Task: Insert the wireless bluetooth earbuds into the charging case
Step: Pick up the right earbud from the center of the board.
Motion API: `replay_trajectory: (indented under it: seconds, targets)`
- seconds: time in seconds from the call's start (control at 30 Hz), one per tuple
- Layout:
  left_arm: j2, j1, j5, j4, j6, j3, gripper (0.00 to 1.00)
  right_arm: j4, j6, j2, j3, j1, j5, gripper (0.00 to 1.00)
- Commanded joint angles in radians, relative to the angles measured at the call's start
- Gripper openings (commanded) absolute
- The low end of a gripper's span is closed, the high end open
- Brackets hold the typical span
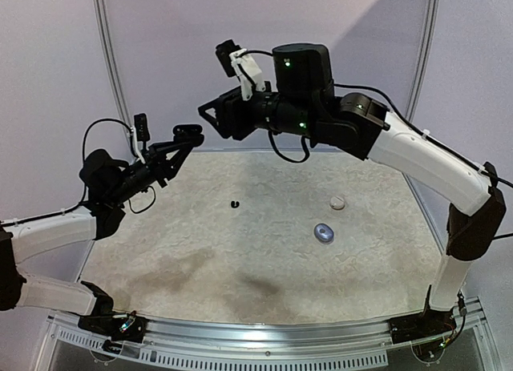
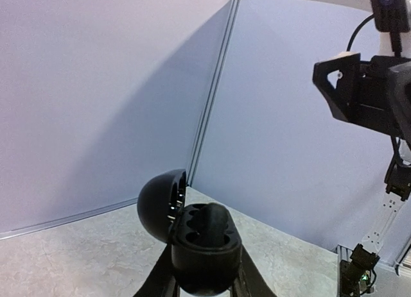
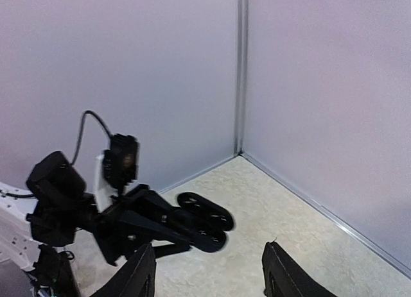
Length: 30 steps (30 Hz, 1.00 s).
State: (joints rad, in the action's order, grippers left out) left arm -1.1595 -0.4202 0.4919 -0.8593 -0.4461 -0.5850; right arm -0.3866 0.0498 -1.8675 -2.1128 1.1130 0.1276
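**Open black case held aloft on the left, right fingers spread, buds down on the worktop**

Left gripper (image 1: 186, 135) raised well above the worktop (image 1: 200, 251), fingers clamped on a black charging case (image 2: 204, 247). Lid (image 2: 160, 206) swung open to the left side in the left wrist view; two dark round wells visible in the base (contents impossible to tell, too dark). Same case seen from the right wrist view (image 3: 204, 220), held out at the tip of the left arm, lid and base lying nearly flat and open.

Right gripper (image 3: 209, 271) also up in the air, facing the left one, near it but apart. Fingers (image 3: 138, 274) spread, nothing between them.

On the worktop, in the top view:
- one small black earbud (image 1: 235, 203), alone, roughly below the gap between the two grippers;
- a whitish rounded piece (image 1: 337, 202) further right (bud or small case, too small to tell);
- a silver-grey, bluish glossy pebble-like case (image 1: 324, 232) just in front of the whitish piece, near it, not touching.

All three lying well apart from the held case. Pale partition walls (image 2: 96, 104) behind.
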Motion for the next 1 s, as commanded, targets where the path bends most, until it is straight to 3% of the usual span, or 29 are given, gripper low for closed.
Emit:
replay_trajectory:
  seconds: [0.0,0.13,0.33,0.53,0.73,0.97]
  targets:
    - [0.043,0.025,-0.039,0.083,-0.014,-0.032,0.0,-0.024,0.205,0.01,0.094,-0.088,0.189,0.57]
    - [0.076,0.045,-0.06,0.152,0.01,-0.042,0.0,-0.105,0.358,-0.056,0.133,-0.123,0.254,0.57]
    - [0.139,0.077,-0.07,0.215,0.039,-0.028,0.0,-0.283,0.45,-0.322,-0.003,-0.124,0.249,0.6]
    - [0.187,0.08,-0.068,0.224,0.036,0.002,0.0,-0.216,0.454,-0.518,-0.079,-0.126,0.209,0.64]
    - [0.208,0.081,-0.057,0.218,0.028,0.019,0.0,-0.102,0.404,-0.683,-0.167,-0.135,0.268,0.7]
    - [0.22,0.081,-0.055,0.211,0.031,0.025,0.0,-0.056,0.479,-0.825,-0.287,-0.154,0.329,0.75]
